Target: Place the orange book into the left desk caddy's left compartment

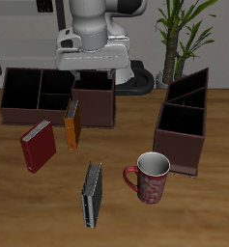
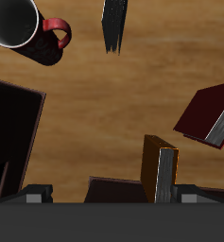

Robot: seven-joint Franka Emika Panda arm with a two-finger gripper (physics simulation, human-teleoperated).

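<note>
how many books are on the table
3: the orange book standing by the back caddy, the red book beside it, and the dark book near the front edge, by the mug.

A thick dark-red book (image 1: 38,147), a dark grey-black book (image 1: 92,194) and a red patterned mug (image 1: 151,177) rest on the wooden tabletop (image 1: 114,145).

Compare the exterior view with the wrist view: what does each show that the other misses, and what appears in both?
Only the exterior view shows the robot arm, the potted plant and the left desk caddy whole. Only the wrist view shows the orange book's pale page edge close up. Both show the orange book, red book, dark book and mug.
</note>
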